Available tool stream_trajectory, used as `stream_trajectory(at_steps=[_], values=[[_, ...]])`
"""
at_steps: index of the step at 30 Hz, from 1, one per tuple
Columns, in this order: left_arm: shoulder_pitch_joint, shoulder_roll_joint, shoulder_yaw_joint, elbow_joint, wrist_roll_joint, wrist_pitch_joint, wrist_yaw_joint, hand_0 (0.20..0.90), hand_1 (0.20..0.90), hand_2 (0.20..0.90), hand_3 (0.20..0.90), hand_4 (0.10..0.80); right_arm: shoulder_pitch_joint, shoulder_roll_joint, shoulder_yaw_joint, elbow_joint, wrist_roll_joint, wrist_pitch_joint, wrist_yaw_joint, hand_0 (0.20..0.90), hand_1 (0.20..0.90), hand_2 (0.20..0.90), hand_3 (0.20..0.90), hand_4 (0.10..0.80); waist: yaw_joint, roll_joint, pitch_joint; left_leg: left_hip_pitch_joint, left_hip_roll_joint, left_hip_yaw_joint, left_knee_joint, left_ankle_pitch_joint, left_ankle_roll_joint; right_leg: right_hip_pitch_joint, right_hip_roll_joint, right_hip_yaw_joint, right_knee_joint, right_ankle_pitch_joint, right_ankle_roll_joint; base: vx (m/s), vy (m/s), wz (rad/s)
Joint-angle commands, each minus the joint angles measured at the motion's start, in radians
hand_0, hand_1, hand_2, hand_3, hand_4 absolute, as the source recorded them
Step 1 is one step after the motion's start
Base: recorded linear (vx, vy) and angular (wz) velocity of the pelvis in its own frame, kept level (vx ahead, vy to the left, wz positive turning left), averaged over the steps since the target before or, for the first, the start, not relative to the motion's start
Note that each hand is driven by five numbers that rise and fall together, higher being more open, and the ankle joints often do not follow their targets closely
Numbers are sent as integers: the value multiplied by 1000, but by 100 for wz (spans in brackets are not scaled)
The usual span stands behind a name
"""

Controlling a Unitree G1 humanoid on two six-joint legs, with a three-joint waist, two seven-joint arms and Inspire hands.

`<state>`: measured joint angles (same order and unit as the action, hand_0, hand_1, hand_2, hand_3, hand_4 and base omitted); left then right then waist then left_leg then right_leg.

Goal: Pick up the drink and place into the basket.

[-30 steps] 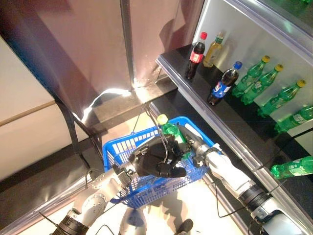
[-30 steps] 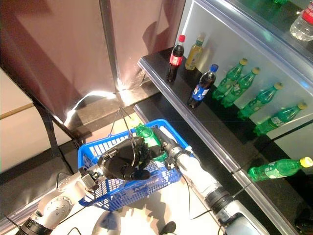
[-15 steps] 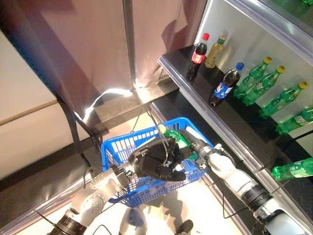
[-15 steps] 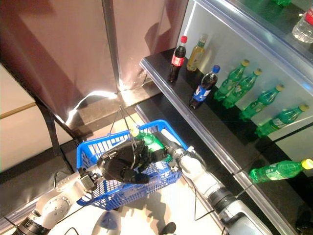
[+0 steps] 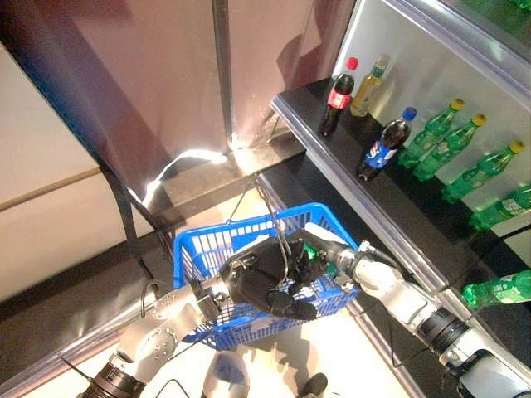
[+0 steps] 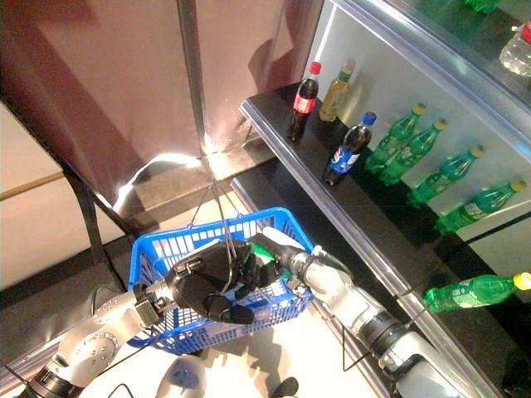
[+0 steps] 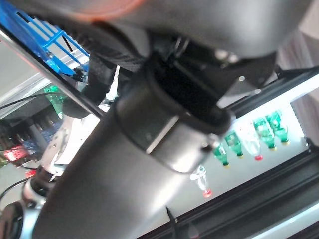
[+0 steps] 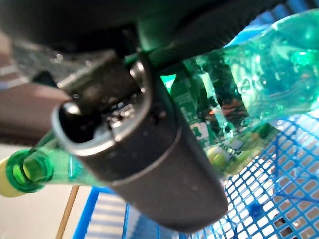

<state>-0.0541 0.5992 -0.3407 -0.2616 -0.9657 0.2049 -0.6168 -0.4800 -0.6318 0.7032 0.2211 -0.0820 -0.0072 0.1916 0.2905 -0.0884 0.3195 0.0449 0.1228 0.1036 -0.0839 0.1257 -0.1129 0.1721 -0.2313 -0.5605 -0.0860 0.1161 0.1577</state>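
Green drink bottle (image 8: 234,99) inside the blue basket (image 5: 199,249) — right hand (image 6: 286,264) clamped round it; left hand (image 5: 265,286) curled on the basket's wire handle (image 5: 278,236), beside the shelf (image 5: 398,199).

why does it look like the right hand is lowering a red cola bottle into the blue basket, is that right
Not quite: the bottle is green, not a red cola. The right wrist view shows the right hand wrapped round a green soda bottle with a yellow cap, over the blue basket.
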Motion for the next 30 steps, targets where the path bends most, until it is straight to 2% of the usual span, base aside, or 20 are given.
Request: stream_trajectory(at_steps=[1, 9, 30], values=[[-245, -115, -62, -298, -87, -176, -196, 300, 300, 300, 200, 100, -165, -30, 70, -112, 18, -122, 19, 300, 300, 300, 200, 100, 10, -17, -215, 11, -16, -6, -3, -56, 12, 76, 14, -16, -1, -64, 17, 0, 0, 0], [-292, -88, -89, -310, -60, -212, -208, 300, 300, 300, 200, 100, -205, -32, 152, -138, 21, -116, 94, 300, 300, 300, 200, 100, 11, -22, -218, 11, -18, -11, -3, -53, 9, 78, 15, -15, -1, -64, 18, 1, 1, 0], [-360, -109, -111, -325, -28, -215, -204, 300, 300, 300, 200, 100, -176, 101, 218, -12, 7, -97, 120, 300, 300, 300, 200, 100, 24, -24, -231, 10, -22, -30, -3, -54, 7, 78, 18, -13, -1, -67, 17, 0, 0, 0]])
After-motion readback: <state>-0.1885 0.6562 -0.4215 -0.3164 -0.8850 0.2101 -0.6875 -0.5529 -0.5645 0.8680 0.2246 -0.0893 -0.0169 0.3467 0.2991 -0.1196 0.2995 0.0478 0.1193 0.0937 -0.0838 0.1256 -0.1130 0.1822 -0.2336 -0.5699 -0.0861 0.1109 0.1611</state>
